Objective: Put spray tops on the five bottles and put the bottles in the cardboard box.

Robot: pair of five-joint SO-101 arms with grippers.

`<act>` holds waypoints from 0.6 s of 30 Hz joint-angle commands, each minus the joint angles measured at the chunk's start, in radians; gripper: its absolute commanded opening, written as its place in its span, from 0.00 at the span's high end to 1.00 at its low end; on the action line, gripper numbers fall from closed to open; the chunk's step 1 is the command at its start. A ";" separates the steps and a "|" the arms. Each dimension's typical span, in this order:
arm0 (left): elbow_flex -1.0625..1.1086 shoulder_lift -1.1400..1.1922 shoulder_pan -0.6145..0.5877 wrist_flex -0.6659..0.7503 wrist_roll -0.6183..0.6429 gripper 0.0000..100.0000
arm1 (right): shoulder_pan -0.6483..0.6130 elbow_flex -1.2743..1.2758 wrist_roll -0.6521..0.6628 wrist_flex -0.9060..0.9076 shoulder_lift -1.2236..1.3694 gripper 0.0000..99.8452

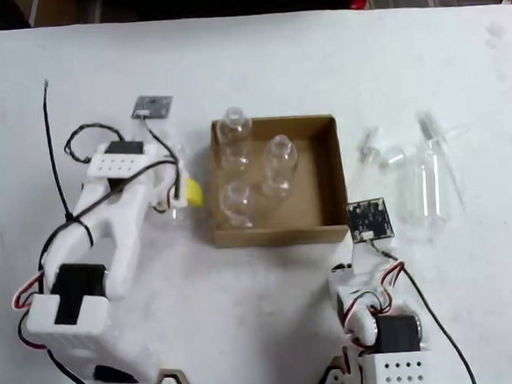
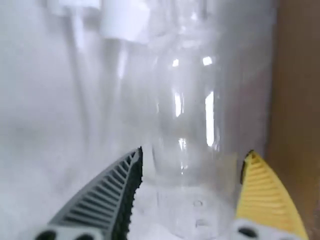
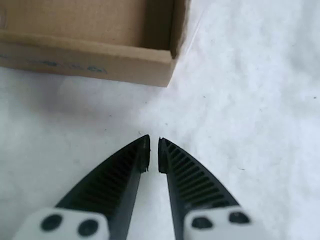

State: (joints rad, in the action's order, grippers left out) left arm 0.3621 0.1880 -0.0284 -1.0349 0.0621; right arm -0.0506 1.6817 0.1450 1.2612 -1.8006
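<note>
The left gripper [image 2: 195, 153] held its grey and yellow jaws released to either side of a clear plastic bottle [image 2: 192, 100], seemingly without pinching it, just at 9 o'clock of the cardboard box [image 1: 281, 236]. Its wrist view brought out white spray tops [image 2: 122, 20] with thin dip tubes beyond that bottle. From above, three more bottles [image 1: 279, 158] stood inside the box, and another bottle [image 1: 427, 184] lay on the white surface [image 1: 246, 52] at 3 o'clock. The right gripper [image 3: 154, 155] kept its black jaws clenched on nothing, near the box's 5 o'clock corner.
</note>
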 commanded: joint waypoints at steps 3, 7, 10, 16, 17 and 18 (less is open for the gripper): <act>-0.005 -0.005 -0.008 0.017 0.014 0.75 | 0.001 0.009 0.008 0.005 -0.001 0.99; -0.005 -0.005 -0.008 0.015 0.012 0.85 | 0.001 0.009 0.008 0.005 -0.001 0.99; -0.009 -0.015 -0.007 0.002 0.012 0.90 | 0.001 0.009 0.008 0.005 -0.001 0.99; -0.137 -0.130 -0.005 -0.222 0.018 0.92 | 0.001 0.009 0.008 0.005 -0.001 0.99; -0.160 -0.168 -0.005 -0.264 0.017 0.92 | 0.001 0.009 0.008 0.005 -0.001 0.99; -0.181 -0.217 -0.005 -0.304 0.017 0.92 | 0.001 0.009 0.008 0.005 -0.001 0.99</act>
State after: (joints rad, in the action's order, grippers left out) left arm 0.2992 0.1450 -0.0269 -1.1838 0.0652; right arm -0.0506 1.6817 0.1450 1.2612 -1.8006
